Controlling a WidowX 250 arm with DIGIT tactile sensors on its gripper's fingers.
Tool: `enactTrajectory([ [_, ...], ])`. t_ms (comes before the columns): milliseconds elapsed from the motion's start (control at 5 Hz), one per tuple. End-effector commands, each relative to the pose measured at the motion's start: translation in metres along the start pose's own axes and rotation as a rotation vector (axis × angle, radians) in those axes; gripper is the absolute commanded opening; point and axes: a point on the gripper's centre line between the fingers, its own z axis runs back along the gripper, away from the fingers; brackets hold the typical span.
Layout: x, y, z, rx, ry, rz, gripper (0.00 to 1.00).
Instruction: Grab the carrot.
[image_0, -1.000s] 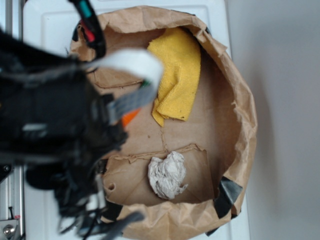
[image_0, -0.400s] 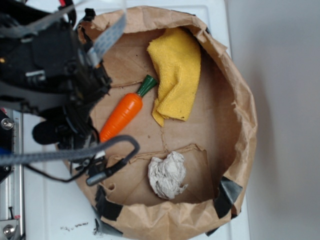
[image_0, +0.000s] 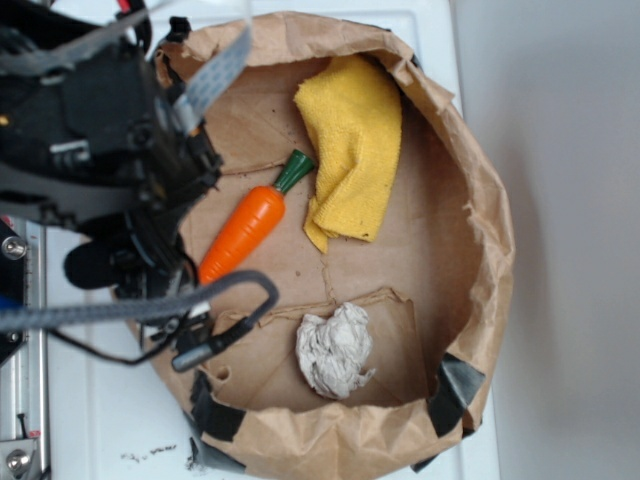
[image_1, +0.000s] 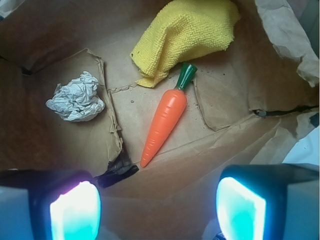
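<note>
My gripper (image_1: 157, 210) hangs with its two fingers (image_1: 75, 210) spread wide and nothing between them — the glowing pads frame the bottom of the wrist view, above the near edge of the brown paper bag (image_1: 280, 35). The carrot (image_1: 164, 120) lies flat on the bag's floor ahead of me, its pointed tip toward my fingers, its green stem cap away and touching the edge of the folded yellow cloth (image_1: 190, 30). A crumpled paper ball (image_1: 77, 97) sits apart to the carrot's left.

I judge this the approach step: no contact yet. Next I should move forward over the carrot's middle, turn so my fingers straddle its width, then descend and close — clear of the cloth.

I can read no writing or labels anywhere.
</note>
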Motion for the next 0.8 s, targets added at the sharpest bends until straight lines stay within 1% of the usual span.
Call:
enactTrajectory([
  [0, 0.044, -0.022, -0.049, 0.101, -0.091, 0.083, 1.0],
  [200, 0.057, -0.024, -0.062, 0.117, -0.084, 0.091, 1.0],
  [400, 0.062, -0.012, -0.071, 0.091, -0.076, 0.077, 1.0],
  [600, 0.06, 0.01, -0.08, 0.054, -0.051, 0.061, 1.0],
])
